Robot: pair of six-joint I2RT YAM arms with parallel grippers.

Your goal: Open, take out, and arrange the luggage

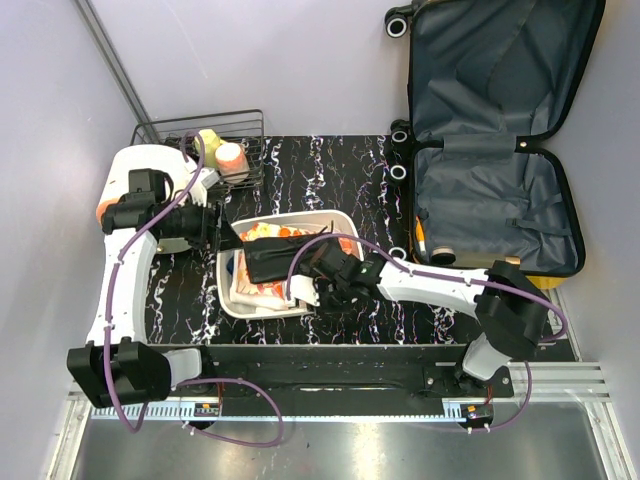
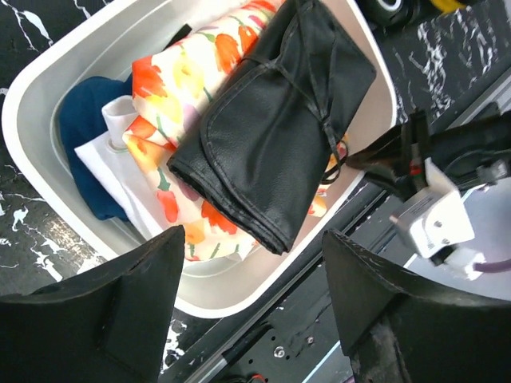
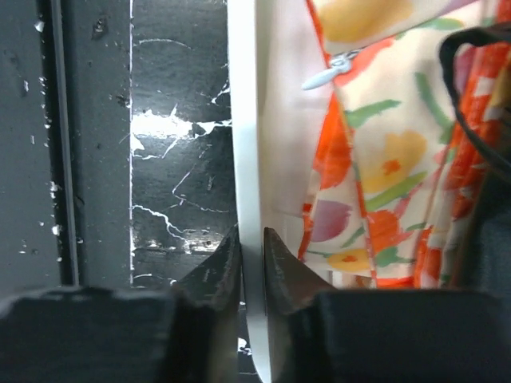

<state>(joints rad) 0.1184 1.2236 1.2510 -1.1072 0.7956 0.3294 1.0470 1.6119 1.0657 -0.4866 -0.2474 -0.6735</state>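
Note:
The luggage [image 1: 500,130] lies open at the right, its yellow shell edged around dark grey lining, lid leaning back. A white tray [image 1: 226,292] sits mid-table with a black folded pouch [image 1: 272,258] on floral cloth [image 1: 268,292]. My right gripper [image 1: 318,290] is at the tray's near rim; in the right wrist view its fingers [image 3: 281,259] pinch the tray's white wall [image 3: 243,120], one inside, one outside. My left gripper [image 2: 254,239] hangs open over the tray's rim [image 2: 24,104], nothing between its fingers, the pouch [image 2: 271,136] just beyond.
A wire basket [image 1: 250,122] with small bottles stands at the back left. A cream-and-orange round container [image 1: 443,257] lies in the luggage's near corner. Blue cloth [image 2: 84,112] and floral cloth [image 2: 176,72] fill the tray. A black rail [image 1: 330,365] runs along the near edge.

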